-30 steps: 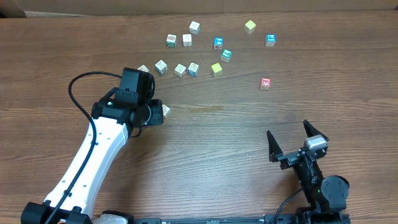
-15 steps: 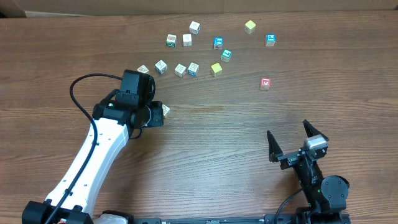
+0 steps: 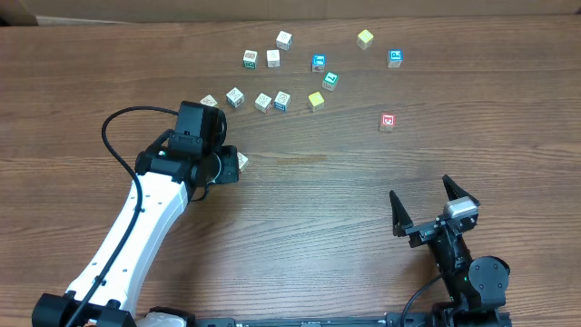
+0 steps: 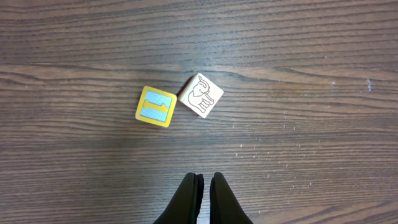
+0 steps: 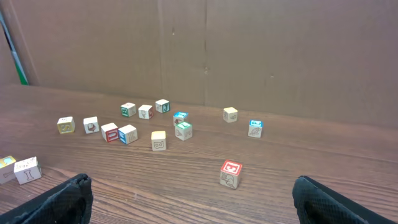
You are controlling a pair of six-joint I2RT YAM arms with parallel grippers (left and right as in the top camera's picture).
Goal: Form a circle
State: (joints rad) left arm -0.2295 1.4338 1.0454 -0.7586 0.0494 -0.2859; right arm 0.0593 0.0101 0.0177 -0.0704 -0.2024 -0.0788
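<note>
The circle (image 3: 315, 100) is a loose curve rather than a closed ring. It has four small cubes with gaps between them, one plain yellow and three pale wood with blue or green printed faces. It lies well beyond the left gripper (image 4: 203, 179), farther out and to its right. That gripper is closed on nothing, and an elephant cube (image 4: 200, 95) and a yellow-edged blue cube (image 4: 156, 106) sit just ahead of its tips. The right gripper (image 3: 420, 191) gapes wide and holds nothing.
</note>
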